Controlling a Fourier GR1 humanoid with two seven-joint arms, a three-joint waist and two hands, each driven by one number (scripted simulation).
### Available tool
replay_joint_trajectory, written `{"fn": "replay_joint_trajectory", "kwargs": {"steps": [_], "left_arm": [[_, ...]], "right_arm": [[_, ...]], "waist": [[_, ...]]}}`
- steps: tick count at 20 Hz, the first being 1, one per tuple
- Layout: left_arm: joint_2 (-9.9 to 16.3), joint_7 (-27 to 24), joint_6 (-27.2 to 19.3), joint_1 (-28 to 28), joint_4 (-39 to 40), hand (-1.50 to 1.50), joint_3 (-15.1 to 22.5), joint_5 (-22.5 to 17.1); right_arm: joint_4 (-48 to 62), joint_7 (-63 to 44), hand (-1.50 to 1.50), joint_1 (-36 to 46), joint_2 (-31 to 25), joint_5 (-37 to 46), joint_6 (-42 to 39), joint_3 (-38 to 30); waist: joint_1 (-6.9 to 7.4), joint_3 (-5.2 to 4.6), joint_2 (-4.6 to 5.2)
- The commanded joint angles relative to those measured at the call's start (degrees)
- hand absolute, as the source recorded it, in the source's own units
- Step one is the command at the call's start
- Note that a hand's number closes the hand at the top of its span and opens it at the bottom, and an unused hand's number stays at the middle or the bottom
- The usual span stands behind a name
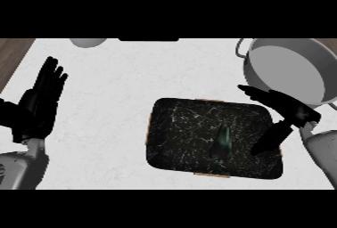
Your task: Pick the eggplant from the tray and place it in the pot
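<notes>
The dark, slender, glossy eggplant (222,141) lies lengthwise on the black marbled rectangular tray (178,133), right of the tray's centre and well clear of its rim; nothing is holding it. The right hand (289,113) hangs over the tray's right edge, fingers spread and relaxed, the thumb side reaching down toward the tray's right border; it is apart from the eggplant and grips nothing. The large grey metal pot (260,73) stands just beyond the tray's upper right corner, its interior showing no contents. The left hand (39,107) is far to the tray's left, open with fingers up, at rest. A small grey rounded object (89,42) sits well beyond the tray's upper left corner, cut off by the view. Assessment: the pick has not yet begun. Risks from here: the eggplant is narrow and smooth, so a closure set off its axis may roll it across the tray surface rather than capture it; fingers descending too near the tray's right rim could catch and shift the tray; and on transfer, the pot's near wall and handle stand close to the hand's path and could be struck.
</notes>
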State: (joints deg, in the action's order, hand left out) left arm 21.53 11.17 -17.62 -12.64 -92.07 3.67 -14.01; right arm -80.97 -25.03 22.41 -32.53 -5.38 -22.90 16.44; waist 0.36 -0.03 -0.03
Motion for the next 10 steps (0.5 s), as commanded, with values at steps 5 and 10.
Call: {"fn": "replay_joint_trajectory", "kwargs": {"steps": [5,10], "left_arm": [[-3.13,-5.00,3.84,4.30,0.77,0.00,-2.77,1.38],[-4.36,0.08,2.50,-1.54,2.07,0.00,-2.68,4.19]], "right_arm": [[-4.40,-7.41,-1.50,-2.39,8.41,4.80,0.29,-0.04],[-0.43,-7.32,-1.50,-2.43,7.93,8.06,-4.41,-1.50]], "waist": [[-0.28,0.02,0.01],[-0.41,0.03,0.09]]}}
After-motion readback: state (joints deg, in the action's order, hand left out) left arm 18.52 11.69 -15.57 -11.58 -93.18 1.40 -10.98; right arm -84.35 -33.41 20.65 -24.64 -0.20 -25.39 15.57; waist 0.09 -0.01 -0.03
